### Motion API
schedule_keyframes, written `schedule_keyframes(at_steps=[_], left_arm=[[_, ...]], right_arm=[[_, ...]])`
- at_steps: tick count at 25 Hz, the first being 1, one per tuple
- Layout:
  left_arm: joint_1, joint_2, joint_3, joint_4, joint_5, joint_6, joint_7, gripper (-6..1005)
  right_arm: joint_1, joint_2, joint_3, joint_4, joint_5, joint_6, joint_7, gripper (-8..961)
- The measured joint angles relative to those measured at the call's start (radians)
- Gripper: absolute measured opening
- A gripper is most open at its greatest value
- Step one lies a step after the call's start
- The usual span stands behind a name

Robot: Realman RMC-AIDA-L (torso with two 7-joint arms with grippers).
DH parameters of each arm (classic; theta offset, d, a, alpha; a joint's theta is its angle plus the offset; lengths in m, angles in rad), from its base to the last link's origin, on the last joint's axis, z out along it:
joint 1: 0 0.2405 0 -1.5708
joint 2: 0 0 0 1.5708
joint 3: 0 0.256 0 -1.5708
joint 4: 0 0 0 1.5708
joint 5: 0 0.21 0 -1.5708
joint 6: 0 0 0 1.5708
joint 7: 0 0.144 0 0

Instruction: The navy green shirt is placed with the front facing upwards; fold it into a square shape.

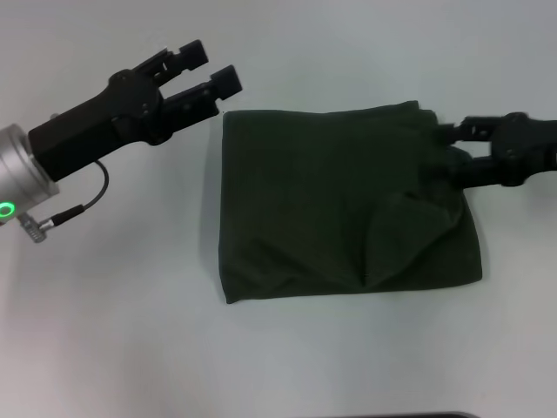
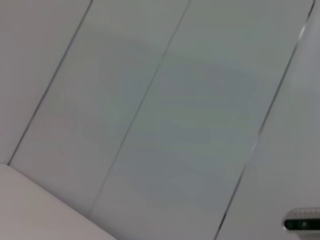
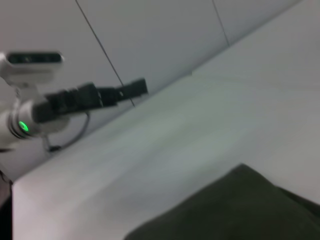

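Shirts: 1, the navy green shirt [image 1: 339,209], folded up in a rough rectangle on the table [image 1: 113,331].
Grippers: 2, and here they are, left gripper [image 1: 211,66] and right gripper [image 1: 444,144].
Tables: 1, white.
Green indicator lights: 1 lit up, on the left arm's wrist [image 1: 7,209].
Cables: 1 thin black cable [image 1: 91,198] looping by that wrist.

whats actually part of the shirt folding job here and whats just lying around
Part of the job:
- shirt, already folded into a rough rectangle on the table
- right gripper, at the shirt's right edge
- left gripper, jaws open, raised off the shirt's far left corner and holding nothing

Just there:
- white table
- panelled wall behind it
- no loose items show
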Motion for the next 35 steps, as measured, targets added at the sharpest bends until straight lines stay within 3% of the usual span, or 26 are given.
schedule_keyframes(at_steps=[8,15,35], left_arm=[[0.005,0.000,0.004,-0.016,-0.001,-0.032,-0.004,890],[-0.014,0.000,0.009,-0.022,0.004,-0.059,-0.006,890],[-0.026,-0.002,0.012,-0.047,0.008,-0.067,-0.005,889]], right_arm=[[0.034,0.038,-0.010,0.005,-0.045,0.062,0.021,925],[0.041,0.058,-0.061,0.008,-0.047,0.055,0.015,915],[0.040,0.059,-0.080,0.007,-0.045,0.002,0.015,914]])
